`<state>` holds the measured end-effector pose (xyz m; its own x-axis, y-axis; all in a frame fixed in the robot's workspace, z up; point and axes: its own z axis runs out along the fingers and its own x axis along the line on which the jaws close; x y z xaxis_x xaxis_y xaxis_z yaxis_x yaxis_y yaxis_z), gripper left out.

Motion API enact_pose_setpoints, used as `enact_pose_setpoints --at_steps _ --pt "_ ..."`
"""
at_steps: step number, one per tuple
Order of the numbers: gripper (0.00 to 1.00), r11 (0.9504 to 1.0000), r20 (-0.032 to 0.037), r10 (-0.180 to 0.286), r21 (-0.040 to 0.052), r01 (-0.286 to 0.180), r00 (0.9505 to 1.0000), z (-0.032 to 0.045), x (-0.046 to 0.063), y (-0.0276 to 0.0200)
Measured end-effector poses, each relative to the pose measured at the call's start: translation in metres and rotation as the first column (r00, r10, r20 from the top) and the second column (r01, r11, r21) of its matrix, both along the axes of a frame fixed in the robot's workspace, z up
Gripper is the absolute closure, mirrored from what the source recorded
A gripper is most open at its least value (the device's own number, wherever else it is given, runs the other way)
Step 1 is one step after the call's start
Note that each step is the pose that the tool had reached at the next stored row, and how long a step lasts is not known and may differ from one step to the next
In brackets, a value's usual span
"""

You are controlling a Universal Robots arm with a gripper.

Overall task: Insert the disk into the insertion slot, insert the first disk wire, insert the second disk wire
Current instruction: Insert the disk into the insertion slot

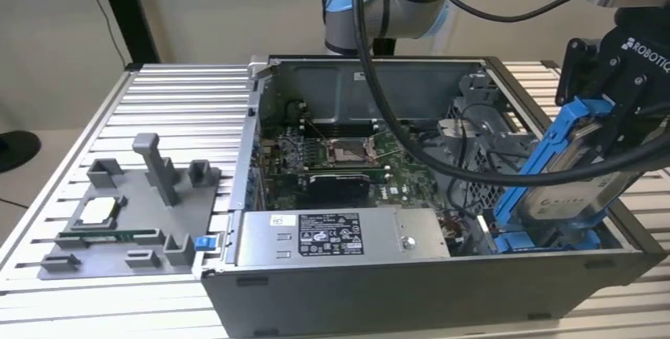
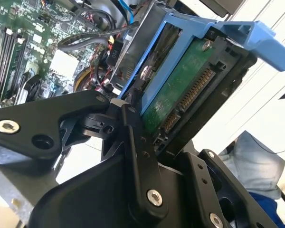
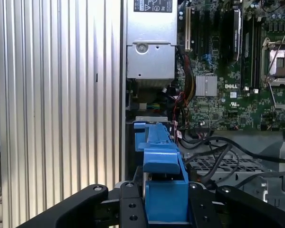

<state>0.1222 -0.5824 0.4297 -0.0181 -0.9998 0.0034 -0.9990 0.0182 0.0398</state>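
Observation:
My gripper [image 1: 616, 115] is shut on the disk [image 1: 570, 191], a silver-grey drive in a bright blue carrier frame [image 1: 544, 154]. The disk stands steeply tilted over the right front corner of the open computer case [image 1: 419, 292]. Its lower end reaches down to the insertion slot [image 1: 515, 233] in the grey metal drive cage [image 1: 476, 191]. In the second wrist view the black fingers [image 2: 135, 118] clamp the disk's [image 2: 180, 90] edges, with the green board and connector facing the camera. In the first wrist view the blue carrier [image 3: 162, 159] points from the gripper [image 3: 166, 205] towards the power supply. Which cables are the disk wires I cannot tell.
A grey labelled power-supply box [image 1: 335, 237] lies along the case front beside the cage. Black cables [image 1: 450, 162] loop over the motherboard [image 1: 335, 158] and cage. A grey fixture plate [image 1: 115, 213] with posts sits on the ribbed table [image 1: 178, 96] at the exterior view's left.

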Motion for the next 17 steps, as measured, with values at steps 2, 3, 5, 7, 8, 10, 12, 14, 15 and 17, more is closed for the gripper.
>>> enact_pose_setpoints --at_steps 2,3,5,7,8,10,12,14,15,17 --pt "1.0 1.0 0.0 0.0 0.0 0.0 1.0 -0.0012 0.0 0.0" --pt "1.0 1.0 0.0 0.0 0.0001 0.0 1.0 -0.0019 0.0 0.0" --pt "1.0 1.0 0.0004 0.0 0.0003 0.0 1.0 -0.0036 0.0 0.0" --pt "1.0 1.0 0.0017 0.0 0.0015 0.0 1.0 -0.0047 0.0 0.0" --pt "1.0 1.0 0.0024 0.0 0.0023 0.0 1.0 -0.0052 0.0 0.0001" --pt "1.0 1.0 0.0041 0.0 0.0033 0.0 1.0 -0.0062 0.0001 0.0007" --pt "1.0 1.0 0.005 0.0 0.006 0.0 1.0 -0.007 0.0 0.0013" --pt "1.0 1.0 0.0058 0.0 0.0094 0.0 1.0 -0.0076 0.0 0.0025" --pt "1.0 0.9999 0.0061 0.0 0.0111 0.0 1.0 -0.008 0.0 0.0034" --pt "1.0 0.9999 0.0063 0.0 0.0134 0.0 1.0 -0.0093 0.0 0.0046"
